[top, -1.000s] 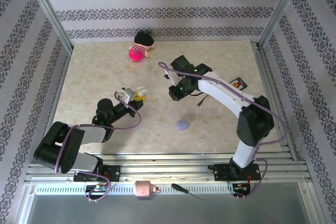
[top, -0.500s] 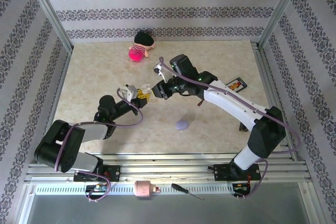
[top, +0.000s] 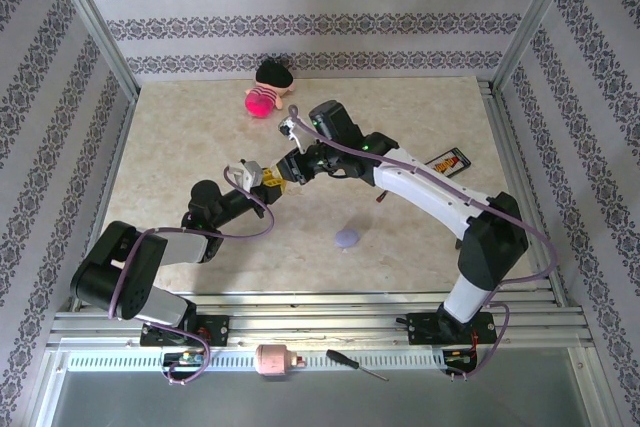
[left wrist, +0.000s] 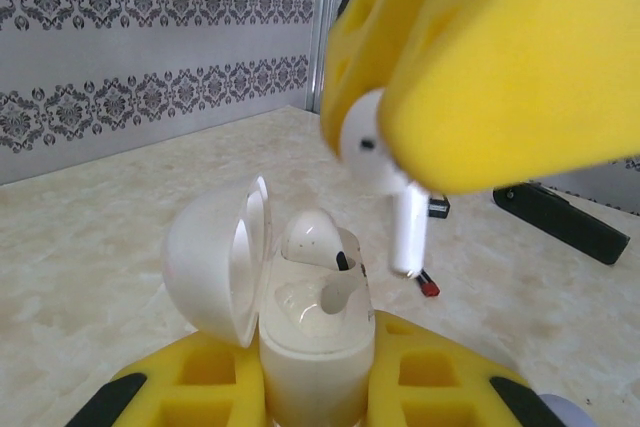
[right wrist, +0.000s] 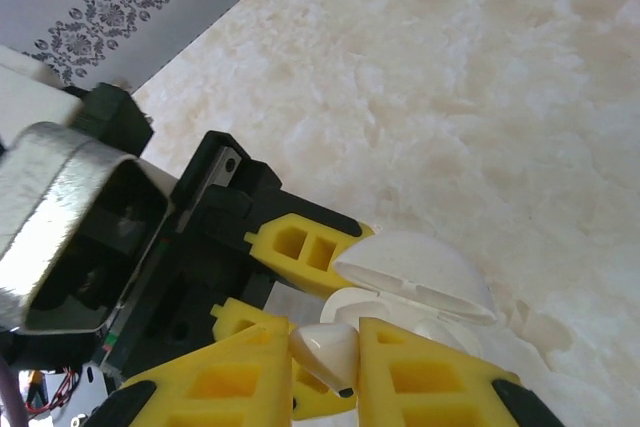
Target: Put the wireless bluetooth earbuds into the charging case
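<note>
Beige marbled worktop (top: 170, 137) spread out underneath, and the two arms meet over its middle: the right arm (top: 430, 182) reaches across, the left arm (top: 160, 247) lies low toward it. Beyond both sets of jaws, by the back wall, there's a pink plush toy (top: 265, 97). Behind the right jaws, beside that arm, is a black pack (top: 450, 160) with a red and yellow label. Nearer the bases than either set of jaws, a lavender oval case (top: 347, 238) sits alone. Now the centre of it: the left jaws are clamped on the white charging case (left wrist: 310, 347), upright between their yellow pads (left wrist: 200, 387), lid (left wrist: 215, 257) swung open to one side. The right jaws are closed tight on the held earbud (left wrist: 385, 162), stem pointing down, hanging just above the case's mouth, right over the left jaws. The seated earbud (left wrist: 312, 237) is already in its socket, next to the open one. On the worktop past the left jaws lies a small red-tipped stick (left wrist: 428, 285).
</note>
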